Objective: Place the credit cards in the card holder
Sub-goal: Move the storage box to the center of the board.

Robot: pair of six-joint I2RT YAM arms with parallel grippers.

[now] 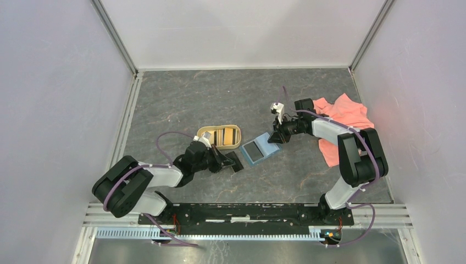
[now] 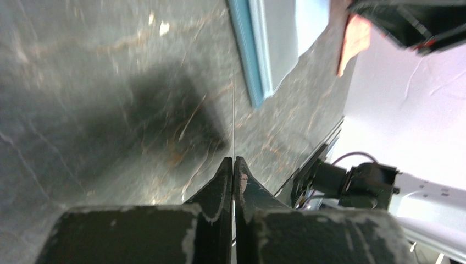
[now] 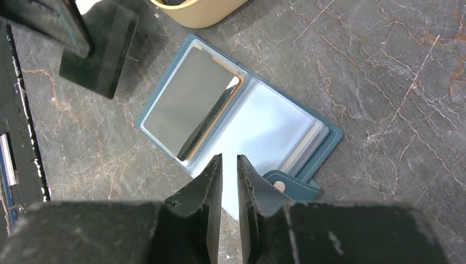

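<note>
The left arm reaches low from its base toward the middle of the table, forearm nearly level. The left gripper has its 2 fingers pressed together on one end of a dark card. In the left wrist view that card shows only as a thin line running out from the fingertips.

The card holder lies open and flat on the table just to the right of the held card, not touching it.

The right arm is folded sharply at the elbow and reaches leftward. The right gripper points down over the holder's pale blue pocket, its fingers a narrow slit apart with nothing between them.

A grey card sits in the holder's other pocket. Yellow-gold cards lie in the tan tray just left of the holder.
</note>
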